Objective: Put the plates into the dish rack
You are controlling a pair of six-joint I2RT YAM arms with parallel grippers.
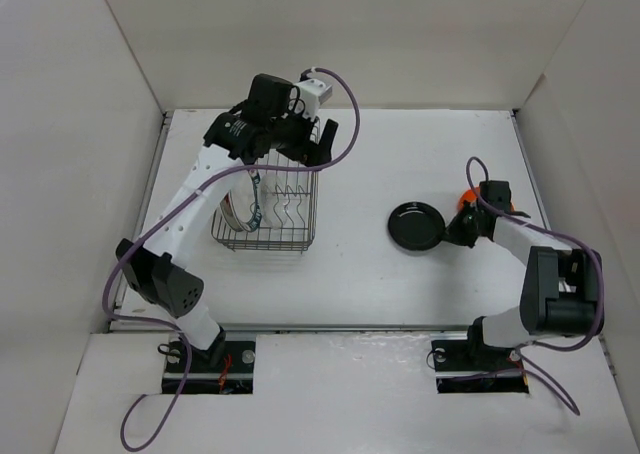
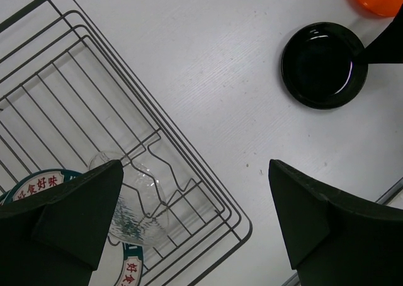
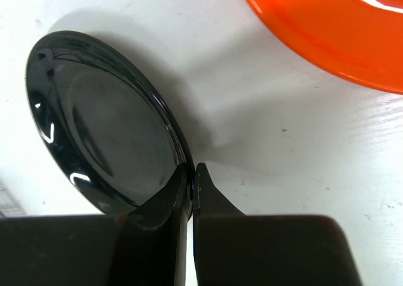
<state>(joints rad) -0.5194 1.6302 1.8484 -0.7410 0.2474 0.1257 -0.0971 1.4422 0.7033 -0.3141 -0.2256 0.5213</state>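
Observation:
The wire dish rack (image 1: 268, 206) stands left of centre; it also shows in the left wrist view (image 2: 94, 109). Inside it are the clear wavy plate (image 2: 135, 201) and a white plate with a blue-green rim and red marks (image 2: 132, 270). My left gripper (image 1: 305, 134) is open and empty above the rack's far end. The glossy black plate (image 1: 417, 226) lies right of centre. My right gripper (image 1: 462, 221) is shut on the black plate's rim (image 3: 182, 179). The orange plate (image 3: 334, 28) lies just behind it, mostly hidden by the arm in the top view (image 1: 465, 198).
White walls enclose the table on the left, back and right. A raised lip runs along the table's near edge (image 1: 350, 329). The right arm's body (image 1: 550, 284) lies along the right side.

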